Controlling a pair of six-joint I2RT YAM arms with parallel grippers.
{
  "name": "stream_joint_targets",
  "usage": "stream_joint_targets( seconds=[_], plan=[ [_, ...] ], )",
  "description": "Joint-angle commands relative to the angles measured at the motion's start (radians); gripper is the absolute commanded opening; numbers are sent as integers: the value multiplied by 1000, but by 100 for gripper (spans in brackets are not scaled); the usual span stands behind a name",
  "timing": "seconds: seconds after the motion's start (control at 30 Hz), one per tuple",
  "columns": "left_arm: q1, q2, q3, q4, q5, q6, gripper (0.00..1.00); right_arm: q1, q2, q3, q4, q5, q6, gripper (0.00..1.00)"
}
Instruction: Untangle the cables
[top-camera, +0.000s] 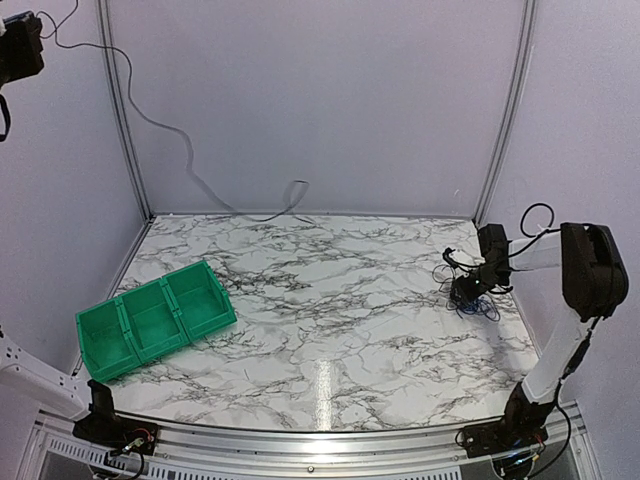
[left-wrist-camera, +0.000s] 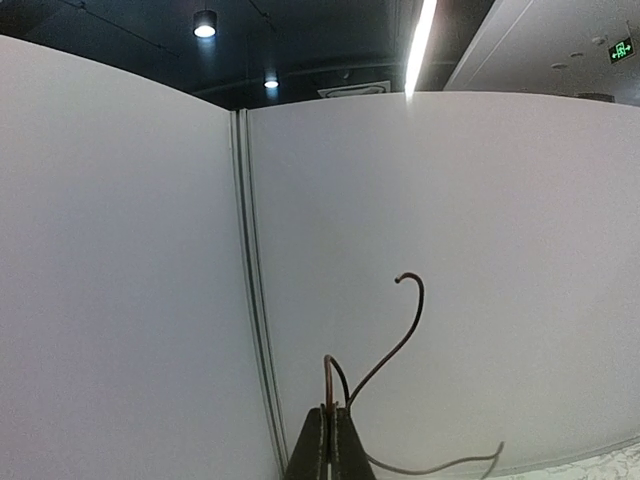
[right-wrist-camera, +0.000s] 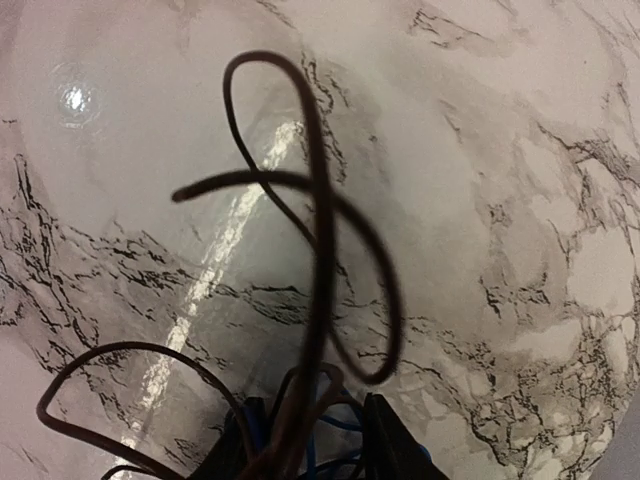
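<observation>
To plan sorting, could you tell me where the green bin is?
Top view: the green bin lies on the table's left side, far from the cables.

Table top (top-camera: 330, 300): marble-pattern surface, white with grey-black veining, smooth and glossy, carrying bright streaks of reflected light. Bin (top-camera: 155, 320): green moulded plastic, smooth, slight sheen. Cables (top-camera: 472, 296): thin wires in smooth black, brownish and blue sheathing, low sheen. Long cable (top-camera: 150, 122): thin, dark, smooth sheath of the same kind. Wall panels (top-camera: 320, 100): plain white, matt, smooth. Corner posts (top-camera: 122, 110): silver metal profile, satin finish. Front rail (top-camera: 300, 445): bare silver metal, faint glint. Right arm (top-camera: 590, 270): black and white plastic shells, smooth, matt to semi-gloss
</observation>
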Motion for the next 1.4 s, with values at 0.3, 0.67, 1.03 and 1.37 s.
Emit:
stream_joint_targets(
  seconds=[0.3, 0.67, 1.03, 1.37],
  plan=[
    [-8, -57, -82, -40, -24, -47, 0, -1, -16, 37, -59, -101, -29, 38],
    [-18, 26, -91, -79, 59, -79, 0, 212, -248, 23, -235, -296, -164, 69],
    [-20, 107, 36, 80, 230, 29, 0, 265, -343, 62, -280, -436, -201, 75],
    [-34, 128, 64, 283, 600, 52, 0, 268, -293, -18, -181, -500, -177, 74]
  ],
)
